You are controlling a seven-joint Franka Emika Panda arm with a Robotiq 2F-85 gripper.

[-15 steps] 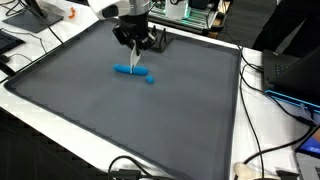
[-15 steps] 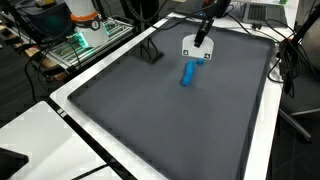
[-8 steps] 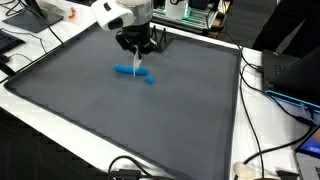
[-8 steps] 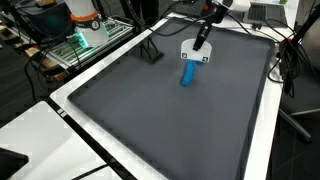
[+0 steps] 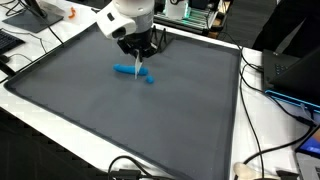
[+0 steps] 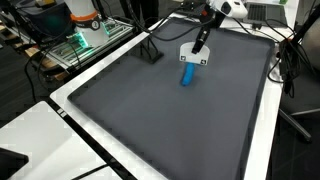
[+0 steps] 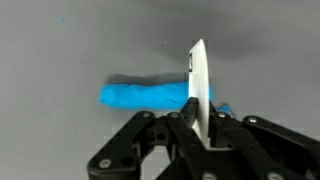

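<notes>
My gripper (image 7: 198,128) is shut on a thin white flat piece (image 7: 198,85) that shows edge-on in the wrist view. In both exterior views the gripper (image 5: 136,48) (image 6: 204,30) hangs over the far part of a dark grey mat (image 5: 120,120) (image 6: 150,110) and holds the white piece (image 5: 138,66) (image 6: 194,57) just above a blue elongated object (image 5: 127,70) (image 6: 187,75) (image 7: 145,94) lying on the mat. A small blue bit (image 5: 150,81) lies beside the blue object.
A black stand (image 6: 150,52) sits at a far edge of the mat. Cables (image 5: 262,90) and electronics (image 6: 85,35) lie around the white table border. A laptop (image 5: 295,80) stands beside the mat.
The arm's wrist has tilted and the white piece has shifted slightly closer over the blue object. The blue object has not moved.
</notes>
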